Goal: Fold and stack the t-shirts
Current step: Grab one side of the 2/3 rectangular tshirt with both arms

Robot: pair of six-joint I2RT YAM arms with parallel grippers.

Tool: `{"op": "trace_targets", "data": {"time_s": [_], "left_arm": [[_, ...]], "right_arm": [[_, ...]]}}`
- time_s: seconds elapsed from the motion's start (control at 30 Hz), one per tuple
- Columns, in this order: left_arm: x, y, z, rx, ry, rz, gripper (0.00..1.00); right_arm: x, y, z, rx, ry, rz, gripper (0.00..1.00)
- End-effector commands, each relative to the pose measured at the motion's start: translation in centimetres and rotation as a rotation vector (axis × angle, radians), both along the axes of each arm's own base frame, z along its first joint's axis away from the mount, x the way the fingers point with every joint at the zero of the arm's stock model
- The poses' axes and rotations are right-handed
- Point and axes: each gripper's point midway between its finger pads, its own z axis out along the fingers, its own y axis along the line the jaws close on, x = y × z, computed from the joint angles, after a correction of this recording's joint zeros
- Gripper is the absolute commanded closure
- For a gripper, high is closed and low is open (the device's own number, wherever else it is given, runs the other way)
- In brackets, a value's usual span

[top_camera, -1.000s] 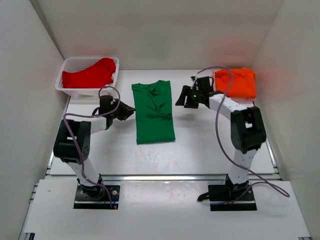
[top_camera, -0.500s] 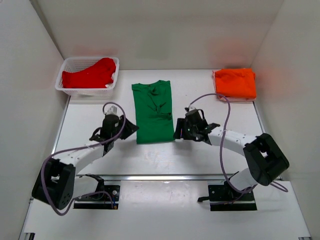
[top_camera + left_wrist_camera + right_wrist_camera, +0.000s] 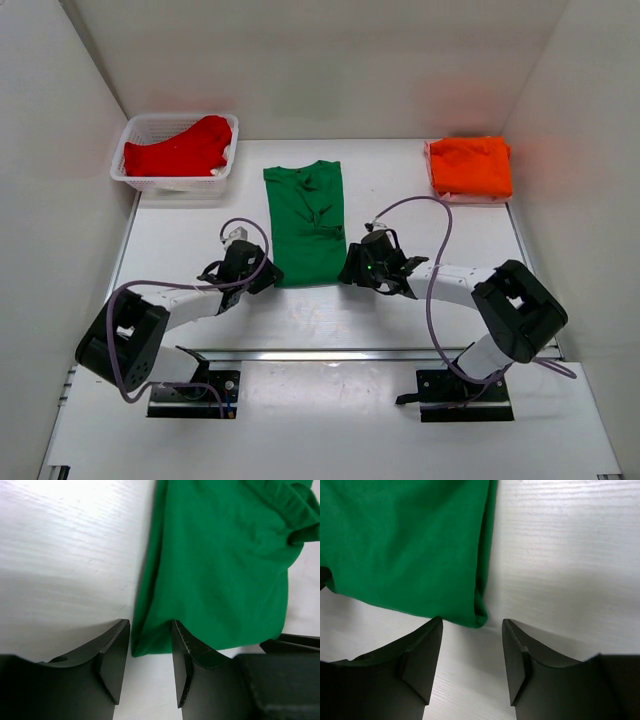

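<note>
While left gripper [image 3: 150,626] and right gripper [image 3: 472,624] sit spread astride its near corners, bright green collared cloth t-shirt [image 3: 306,222] lies mid white desk [image 3: 420,300], folded lengthwise | step: likely pull toward near side | next: pinch both corners, drag near

Bright, even light from above fills the white enclosure [image 3: 300,60], leaving only faint, soft shadows on the tabletop [image 3: 500,240]. In both wrist views glare bleaches the far tabletop while grey shade pools at the near edge; the green shirt [image 3: 225,570] is sharp, its folds dark.
</note>
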Motion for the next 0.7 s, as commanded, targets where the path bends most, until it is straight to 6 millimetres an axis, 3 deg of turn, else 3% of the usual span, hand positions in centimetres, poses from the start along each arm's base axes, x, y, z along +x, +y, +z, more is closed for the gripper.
{"op": "trace_targets", "data": {"time_s": [0.0,0.1,0.17,0.2,0.23,0.33,0.5,0.53,0.6,0.67], "left_arm": [[0.5,-0.8,-0.3,0.012,0.002,-0.006,0.50],[0.5,-1.1,-0.8,0.008,0.033,-0.020,0.54],[0.2,-1.4,-1.0,0.015,0.048,-0.048,0.72],[-0.1,-1.0,-1.3,0.024,0.061,-0.052,0.89],[-0.6,-0.9,-1.3,0.021,0.072,-0.055,1.00],[-2.8,-0.6,-1.4,0.054,0.115,-0.104,1.00],[-8.4,0.2,-2.3,0.111,0.186,-0.197,1.00],[-9.1,-0.2,-1.8,0.084,0.171,-0.203,1.00],[-11.6,0.5,-2.9,0.042,0.192,-0.196,1.00],[-12.1,0.7,-2.5,-0.038,0.148,-0.142,1.00]], "right_arm": [[0.9,1.0,0.2,0.013,-0.019,-0.004,0.55],[0.5,1.3,-0.5,0.014,0.012,0.021,0.73],[0.5,1.5,-0.7,0.011,0.013,0.043,0.86],[0.2,1.4,-0.8,0.005,0.021,0.054,0.93],[-0.2,1.5,-1.1,-0.004,0.032,0.069,1.00],[-2.1,1.1,-0.9,-0.040,0.040,0.106,1.00],[-8.6,0.6,-0.9,-0.060,0.083,0.173,1.00],[-9.9,0.5,-1.3,-0.064,0.097,0.192,1.00],[-11.0,-0.1,-1.3,-0.078,0.092,0.174,1.00],[-12.0,-0.7,-1.0,-0.067,0.083,0.174,1.00]]}}
